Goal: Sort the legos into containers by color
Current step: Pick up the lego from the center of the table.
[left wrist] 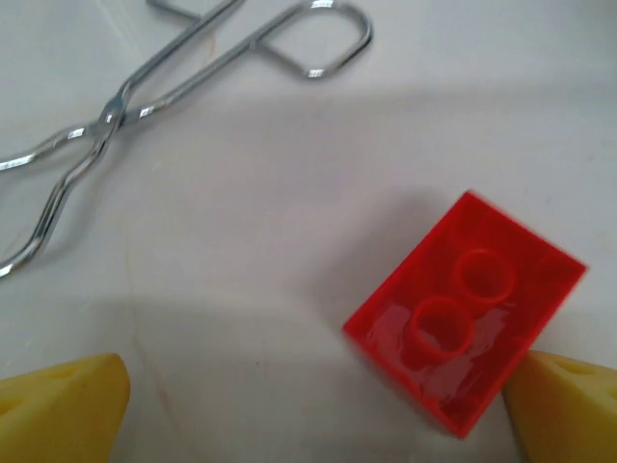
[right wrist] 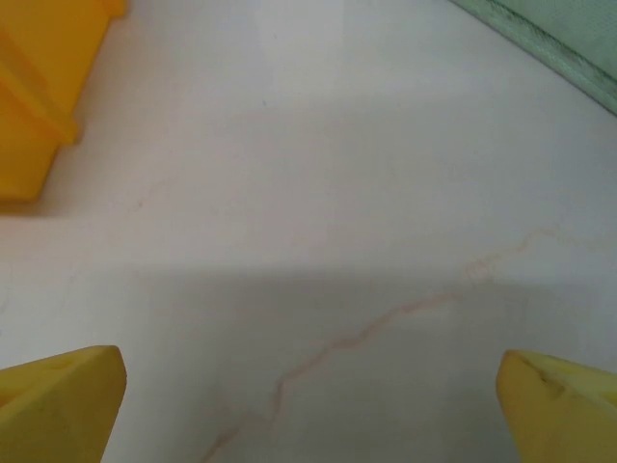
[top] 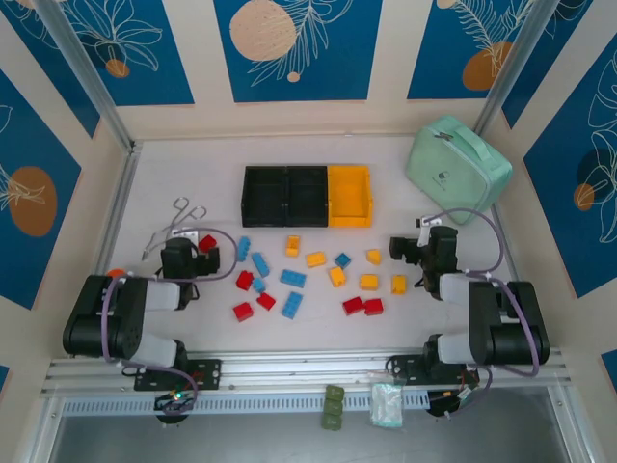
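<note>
Red, light blue and yellow-orange legos lie scattered mid-table, among them a blue one, a yellow one and a red one. The containers stand in a row behind them: two black bins and a yellow bin, whose corner is also in the right wrist view. My left gripper is open, low over the table. An upside-down red lego lies just inside its right finger. My right gripper is open over bare table.
Metal tongs lie just beyond the left gripper. A mint-green zip case sits at the back right. Olive-green bricks and a pale packet rest on the near rail. An orange disc peeks out by the left arm.
</note>
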You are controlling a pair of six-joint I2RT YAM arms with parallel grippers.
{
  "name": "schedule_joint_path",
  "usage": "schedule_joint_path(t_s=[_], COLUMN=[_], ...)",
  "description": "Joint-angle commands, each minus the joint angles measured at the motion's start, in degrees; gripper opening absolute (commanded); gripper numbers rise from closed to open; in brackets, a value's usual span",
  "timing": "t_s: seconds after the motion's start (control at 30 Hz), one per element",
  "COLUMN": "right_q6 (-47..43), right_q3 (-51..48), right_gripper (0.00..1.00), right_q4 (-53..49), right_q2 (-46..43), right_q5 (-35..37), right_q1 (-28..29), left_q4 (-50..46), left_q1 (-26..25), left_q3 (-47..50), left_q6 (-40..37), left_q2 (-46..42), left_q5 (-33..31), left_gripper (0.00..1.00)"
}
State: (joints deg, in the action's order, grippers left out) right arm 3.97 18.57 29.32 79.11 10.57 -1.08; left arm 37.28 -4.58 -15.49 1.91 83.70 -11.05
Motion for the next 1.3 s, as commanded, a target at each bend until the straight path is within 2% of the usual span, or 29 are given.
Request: schedule_joint_path(t_s=[0.0,1.07,1.17,1.27], right_q6=[1.9,2.0,3.0,2.6], right_q3=[5.4,5.3,7.1,9.3], right_gripper=[0.99,0.99,0.99,0.99], right_q4=[16.8,17.0,11.3,4.7], right_q2=[8.1,8.0,4.5,0.8], right_q5=[-4.7,-4.6,-2.4,-3.8], right_q1=[1.3,1.2,1.3,1.0], left_q4=[19.7,19.6,18.6,9.7], left_q1=[-2.4,-2.4,-2.3,-2.3], left_q3=[-4.8,-4.8,-4.8,-7.7], left_q6=[-5.3,-5.2,-5.0,-5.0], left_q2=[6.3,6.2,4.8,0.4], left_q5=[-1.1,-1.0,-2.0,-2.6], left_gripper=[0.99,0.99,0.99,0.99])
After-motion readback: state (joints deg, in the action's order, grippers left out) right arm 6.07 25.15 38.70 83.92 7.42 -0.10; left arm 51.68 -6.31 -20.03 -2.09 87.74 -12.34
